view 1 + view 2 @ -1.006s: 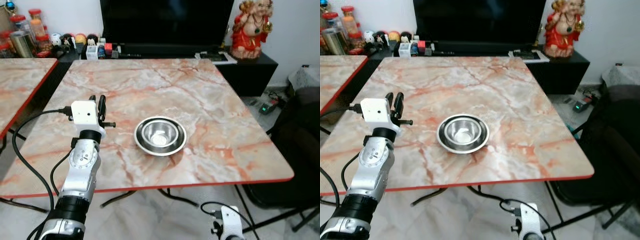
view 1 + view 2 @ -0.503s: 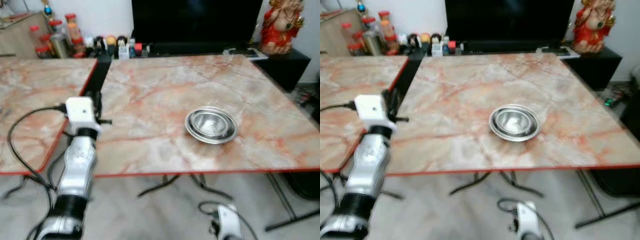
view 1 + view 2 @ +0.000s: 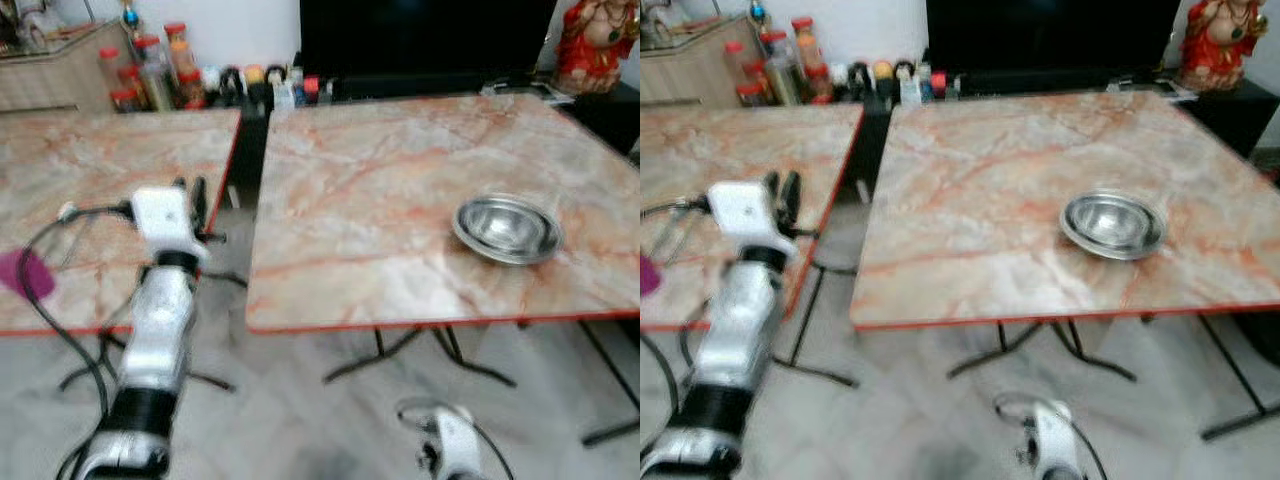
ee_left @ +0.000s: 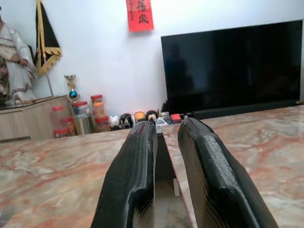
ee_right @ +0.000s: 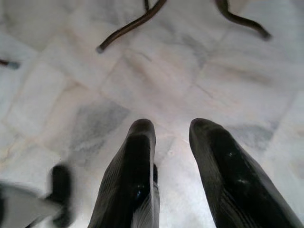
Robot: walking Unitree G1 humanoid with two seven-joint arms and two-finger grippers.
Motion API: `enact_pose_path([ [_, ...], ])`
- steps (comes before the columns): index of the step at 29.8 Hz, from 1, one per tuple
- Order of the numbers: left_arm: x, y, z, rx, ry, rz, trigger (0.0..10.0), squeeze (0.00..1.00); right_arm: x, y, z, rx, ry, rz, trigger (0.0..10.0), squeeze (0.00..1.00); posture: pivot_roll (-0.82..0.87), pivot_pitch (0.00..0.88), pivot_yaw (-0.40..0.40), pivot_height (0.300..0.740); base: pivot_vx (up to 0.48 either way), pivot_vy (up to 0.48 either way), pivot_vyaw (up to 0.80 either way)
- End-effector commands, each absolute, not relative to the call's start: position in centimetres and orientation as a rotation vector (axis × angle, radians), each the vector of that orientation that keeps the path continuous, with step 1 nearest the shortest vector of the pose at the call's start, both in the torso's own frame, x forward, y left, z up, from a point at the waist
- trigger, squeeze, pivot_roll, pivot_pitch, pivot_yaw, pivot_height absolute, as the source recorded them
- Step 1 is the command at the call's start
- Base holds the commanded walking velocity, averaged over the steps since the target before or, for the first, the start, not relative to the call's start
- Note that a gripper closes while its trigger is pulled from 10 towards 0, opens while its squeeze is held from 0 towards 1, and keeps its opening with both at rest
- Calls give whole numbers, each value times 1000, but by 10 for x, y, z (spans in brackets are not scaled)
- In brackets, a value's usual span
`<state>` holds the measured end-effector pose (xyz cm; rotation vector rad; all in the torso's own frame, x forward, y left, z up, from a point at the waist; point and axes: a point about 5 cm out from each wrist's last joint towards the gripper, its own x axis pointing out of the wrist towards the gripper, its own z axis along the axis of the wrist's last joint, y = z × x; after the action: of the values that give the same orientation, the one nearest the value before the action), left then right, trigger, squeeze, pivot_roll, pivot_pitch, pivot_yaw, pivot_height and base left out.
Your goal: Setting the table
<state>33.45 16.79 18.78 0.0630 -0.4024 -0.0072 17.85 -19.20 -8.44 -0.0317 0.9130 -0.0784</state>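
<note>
You have 2 marble-patterned tables with red edges in front of you: the right-hand table (image 3: 380, 200) carries 2 round shiny steel bowls (image 3: 507, 228), which sit near its right front part, upright, the smaller inside the larger. The left-hand table (image 3: 80, 180) stands just beside it across a narrow gap. Your left gripper (image 3: 192, 196) is raised over the near right corner of the left-hand table, well apart from the bowls; its 2 black fingers (image 4: 135, 190) are slightly parted with nothing between them. Your right gripper (image 5: 166, 142) hangs low, pointing at the pale marble floor (image 5: 142, 71), fingers a little apart and empty. A black television (image 4: 232, 66) stands behind the tables.
</note>
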Motion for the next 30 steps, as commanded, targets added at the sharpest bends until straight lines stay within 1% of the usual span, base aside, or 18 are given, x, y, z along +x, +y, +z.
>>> enact_pose_path([
  [1, 333, 178, 195, 90, -419, 26, 10000, 0, 183, -183, -83, -11, 897, -69, 10000, 0, 7, 0, -3, 740, 0, 480, 0],
  [18, 330, 185, 200, 101, -432, 55, 10000, 0, 184, -184, -83, -6, 896, -76, 10000, 0, 15, 0, -5, 740, 0, 480, 0],
  [30, 327, 202, 182, 71, -365, 123, 10000, 0, 183, -184, -83, -5, 899, -76, 10000, 0, 20, 0, -7, 740, 0, 0, 0],
])
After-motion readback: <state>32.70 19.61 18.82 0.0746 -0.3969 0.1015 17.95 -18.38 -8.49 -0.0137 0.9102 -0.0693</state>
